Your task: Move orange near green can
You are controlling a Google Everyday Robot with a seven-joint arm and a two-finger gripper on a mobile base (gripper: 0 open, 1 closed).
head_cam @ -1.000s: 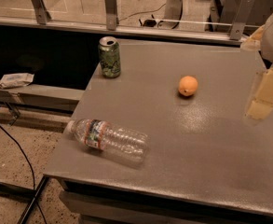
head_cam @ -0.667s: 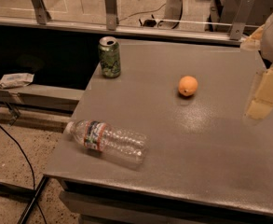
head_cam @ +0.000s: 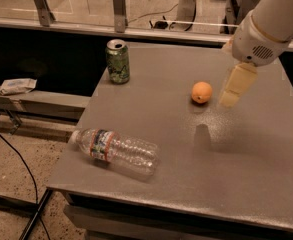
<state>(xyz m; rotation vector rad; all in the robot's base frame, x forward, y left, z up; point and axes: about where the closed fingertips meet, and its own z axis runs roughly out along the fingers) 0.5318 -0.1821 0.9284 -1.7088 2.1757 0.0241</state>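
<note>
- Furthest left, a crumpled pale packet (head_cam: 17,85) is seen lying on a low ledge beyond the table's left edge, with a dark cable (head_cam: 16,156) trailing over the speckled floor below it.
- Next, a clear plastic bottle (head_cam: 118,151) with a coloured label is laid on its side at the near left corner of the grey table (head_cam: 246,179), its cap end pointing left over the table's edge.
- The green can (head_cam: 117,61) is stood upright at the far left corner of the table, its silver top showing, well apart from the bottle.
- The orange (head_cam: 201,92) is set on the table surface right of centre, well apart from the green can and farther right than the bottle.
- The gripper (head_cam: 228,99) is held just beside the orange on its right, tilted down and leftward, raised above the surface and not touching the fruit; it is wide open.
- A small dark shadow (head_cam: 202,135) is cast on the table nearer than the orange.
- The white arm (head_cam: 268,19) is reached in from the far right corner, above the table.
</note>
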